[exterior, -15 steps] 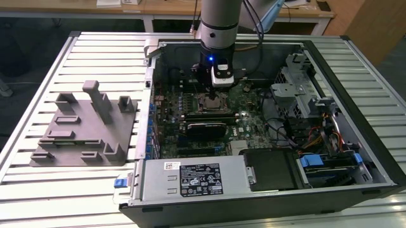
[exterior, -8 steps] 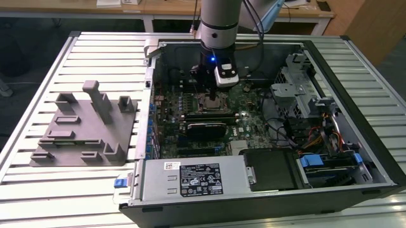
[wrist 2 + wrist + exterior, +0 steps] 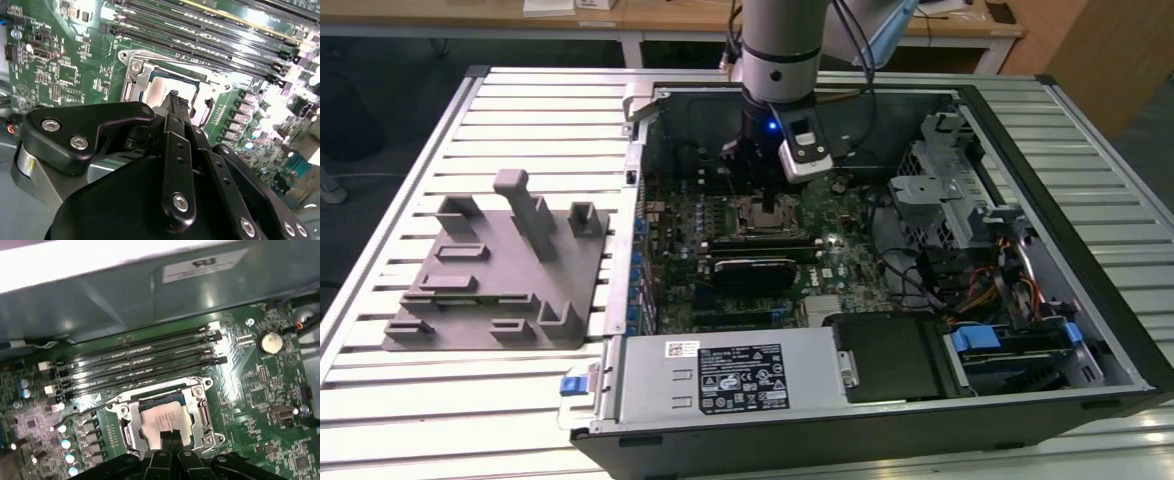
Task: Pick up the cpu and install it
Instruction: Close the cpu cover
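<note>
Jaws sit closed over the cpu point(image 3: 159, 417) lying inside the socket frame point(image 3: 202, 412)

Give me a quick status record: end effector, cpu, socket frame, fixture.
end effector: shut, tips together directly over the cpu; contact cannot be told
cpu: lying flat inside the socket frame, pale metal top facing up
socket frame: surrounds the cpu, beside the memory slots
arm: reaching down into the open case
fixture: grey, on the table outside the case, at the exterior view's left
</note>
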`<action>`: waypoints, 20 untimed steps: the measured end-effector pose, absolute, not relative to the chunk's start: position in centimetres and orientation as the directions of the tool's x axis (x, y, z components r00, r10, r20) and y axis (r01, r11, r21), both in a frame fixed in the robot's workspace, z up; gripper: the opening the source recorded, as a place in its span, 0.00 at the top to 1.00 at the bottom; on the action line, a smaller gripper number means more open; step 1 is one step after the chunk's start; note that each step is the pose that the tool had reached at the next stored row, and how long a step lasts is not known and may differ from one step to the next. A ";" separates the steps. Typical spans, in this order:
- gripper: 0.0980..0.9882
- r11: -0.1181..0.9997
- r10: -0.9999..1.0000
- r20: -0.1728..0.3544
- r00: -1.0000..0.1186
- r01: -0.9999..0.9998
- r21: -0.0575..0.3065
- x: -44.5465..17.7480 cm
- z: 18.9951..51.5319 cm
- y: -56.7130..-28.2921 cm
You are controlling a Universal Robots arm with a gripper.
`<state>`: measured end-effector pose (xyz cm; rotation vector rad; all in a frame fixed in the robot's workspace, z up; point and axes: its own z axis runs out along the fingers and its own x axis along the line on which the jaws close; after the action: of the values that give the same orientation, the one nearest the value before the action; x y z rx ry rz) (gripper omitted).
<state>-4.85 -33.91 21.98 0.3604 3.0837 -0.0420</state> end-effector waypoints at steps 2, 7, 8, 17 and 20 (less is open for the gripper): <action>0.99 0.976 0.215 -0.039 -0.976 0.216 -0.019 -4.9 21.9 -33.9; 0.99 0.981 0.194 -0.033 -0.981 0.193 0.011 -4.9 21.8 -33.9; 0.99 0.982 0.189 -0.032 -0.982 0.188 0.013 -4.8 21.7 -33.9; 0.99 0.995 0.099 -0.032 -0.995 0.099 0.013 -5.0 21.3 -34.0; 0.99 0.996 0.084 -0.032 -0.996 0.083 0.013 -5.4 21.2 -34.1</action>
<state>-5.39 -34.08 21.19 0.1299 3.1063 0.0183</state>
